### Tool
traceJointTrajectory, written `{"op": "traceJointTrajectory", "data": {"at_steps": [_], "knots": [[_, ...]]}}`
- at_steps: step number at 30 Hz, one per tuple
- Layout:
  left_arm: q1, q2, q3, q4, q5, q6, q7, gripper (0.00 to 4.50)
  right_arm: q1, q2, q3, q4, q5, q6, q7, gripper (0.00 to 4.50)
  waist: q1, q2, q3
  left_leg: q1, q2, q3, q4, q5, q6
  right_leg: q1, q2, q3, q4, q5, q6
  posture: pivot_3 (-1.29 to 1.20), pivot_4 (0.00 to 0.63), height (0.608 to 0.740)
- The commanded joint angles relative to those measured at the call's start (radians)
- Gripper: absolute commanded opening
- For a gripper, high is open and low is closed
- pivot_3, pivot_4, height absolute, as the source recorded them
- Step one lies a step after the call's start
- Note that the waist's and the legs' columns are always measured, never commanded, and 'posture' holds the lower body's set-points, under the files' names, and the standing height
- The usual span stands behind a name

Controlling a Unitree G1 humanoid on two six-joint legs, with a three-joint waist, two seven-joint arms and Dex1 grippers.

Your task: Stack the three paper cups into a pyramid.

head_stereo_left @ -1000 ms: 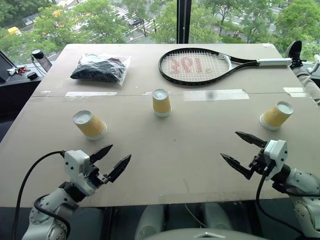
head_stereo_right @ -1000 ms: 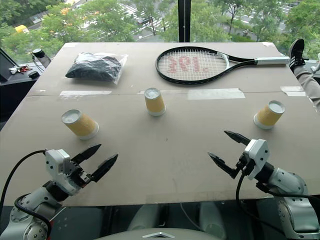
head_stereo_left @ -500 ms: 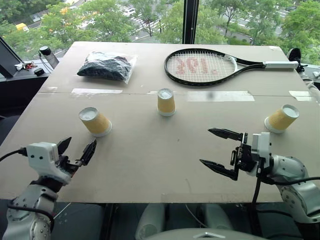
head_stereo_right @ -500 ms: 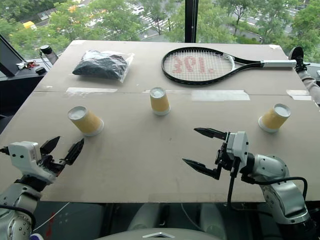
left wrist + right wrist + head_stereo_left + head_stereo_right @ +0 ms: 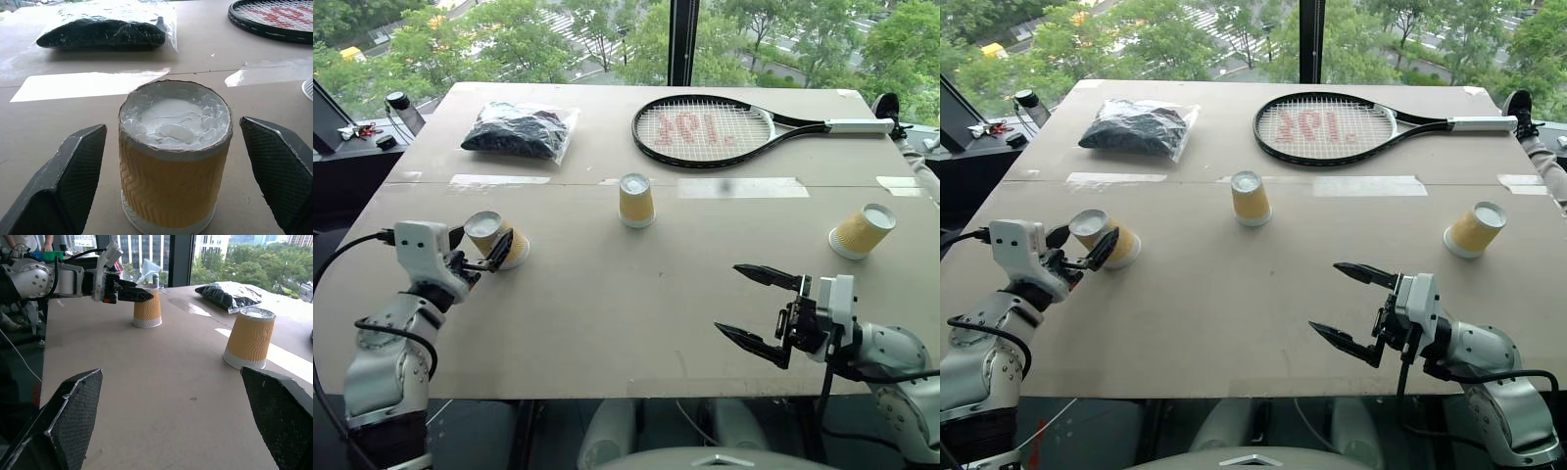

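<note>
- Left gripper [image 5: 480, 252]: fingers apart around the left cup [image 5: 497, 238], left of the middle cup [image 5: 634, 200]; I'd close gently on its ribbed wall.
- Right cup [image 5: 863, 231] stands well right of it.
- Right gripper [image 5: 756, 307]: spread wide, empty, nearer than the middle cup.

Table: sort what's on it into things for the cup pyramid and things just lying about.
For the job: left cup, between the open left gripper's fingers; middle cup; right cup.
Lying about: tennis racket, bagged dark item, tape strips.
</note>
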Motion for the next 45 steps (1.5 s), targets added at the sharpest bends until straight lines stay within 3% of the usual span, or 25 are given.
{"op": "traceJointTrajectory", "data": {"at_steps": [1,3,7,8,13,16,20,25,29,36,44,45], "knots": [[-0.038,0.016,-0.004,0.021,0.022,-0.022,-0.002,4.5,0.015,-0.001,-0.024,-0.047,-0.002,-0.022,-0.018,4.45,0.0,0.0,0.0,0.0,0.0,0.001,0.0,0.0,0.0,0.0,0.0,0.0,0.0,0.0,0.0,0.0,0.15,0.74],[-0.053,0.016,-0.008,0.034,0.024,-0.027,-0.011,4.24,0.02,0.001,-0.023,-0.049,-0.007,-0.025,-0.025,4.49,0.0,0.0,0.0,0.0,0.0,0.001,0.0,0.0,0.0,0.0,-0.001,0.001,0.0,0.0,0.0,0.0,0.15,0.74],[-0.072,0.012,-0.008,0.05,0.013,-0.045,-0.043,2.75,0.028,0.003,-0.023,-0.052,-0.017,-0.029,-0.038,4.5,0.0,0.0,0.0,0.0,0.0,0.001,0.0,0.0,0.0,0.0,-0.001,0.001,0.0,0.0,0.0,0.0,0.15,0.74],[-0.076,0.011,-0.005,0.048,0.003,-0.047,-0.056,2.55,0.029,0.003,-0.024,-0.052,-0.018,-0.03,-0.041,4.5,0.0,0.0,0.0,0.0,0.0,0.001,0.0,0.0,0.0,0.0,-0.001,0.001,0.0,0.0,0.0,0.0,0.15,0.74],[-0.062,0.029,-0.041,-0.074,-0.113,0.044,-0.191,2.55,0.039,0.001,-0.025,-0.051,-0.023,-0.034,-0.055,4.5,0.0,0.0,0.0,0.0,0.0,0.001,0.0,0.0,0.0,0.0,-0.001,0.001,0.0,0.0,0.0,0.0,0.15,0.74],[-0.056,0.062,-0.136,-0.17,-0.183,0.133,-0.314,2.55,0.05,0.0,-0.033,-0.058,-0.028,-0.031,-0.072,4.5,0.003,0.001,0.0,-0.001,0.0,0.0,0.0,0.0,0.0,0.0,-0.002,0.001,0.0,0.0,0.0,0.0,0.15,0.74],[-0.122,0.052,-0.265,-0.18,-0.142,0.149,-0.35,2.55,0.077,-0.002,-0.048,-0.073,-0.05,-0.033,-0.108,4.5,0.003,0.001,0.0,-0.001,0.0,0.001,0.0,0.0,0.0,0.0,-0.002,0.001,0.0,0.0,0.0,0.0,0.15,0.74],[-0.266,0.003,-0.436,-0.093,-0.021,0.11,-0.349,2.55,0.146,-0.006,-0.071,-0.119,-0.091,-0.018,-0.161,4.5,0.003,0.001,0.0,-0.001,-0.001,0.001,0.0,0.0,0.0,0.0,0.001,0.001,0.0,0.0,0.0,0.0,0.15,0.74],[-0.342,-0.052,-0.505,0.024,0.031,0.051,-0.389,2.55,0.235,0.004,-0.105,-0.155,-0.099,-0.034,-0.192,4.5,-0.001,0.001,0.0,-0.002,-0.002,0.001,0.001,0.0,0.0,0.0,0.005,0.0,0.0,0.0,0.0,0.0,0.15,0.74],[-0.414,-0.115,-0.547,0.2,0.11,-0.083,-0.437,2.55,0.399,0.019,-0.194,-0.166,-0.12,-0.093,-0.195,4.5,0.002,0.002,0.0,0.0,-0.001,0.002,0.001,0.0,0.0,0.0,0.006,0.0,0.001,0.0,0.001,0.0,0.15,0.74],[-0.451,-0.175,-0.565,0.313,0.162,-0.176,-0.475,2.55,0.432,0.039,-0.216,-0.165,-0.134,-0.109,-0.206,4.5,0.004,0.003,-0.001,0.0,-0.001,0.001,0.002,0.0,0.0,0.002,0.006,-0.001,0.001,0.0,0.001,0.0,0.15,0.74],[-0.451,-0.176,-0.563,0.318,0.158,-0.175,-0.485,3.05,0.43,0.041,-0.214,-0.166,-0.136,-0.108,-0.208,4.5,0.003,0.003,-0.002,0.0,-0.002,0.001,0.002,0.0,0.0,0.002,0.006,-0.001,0.001,0.0,0.001,0.0,0.15,0.74]]}}
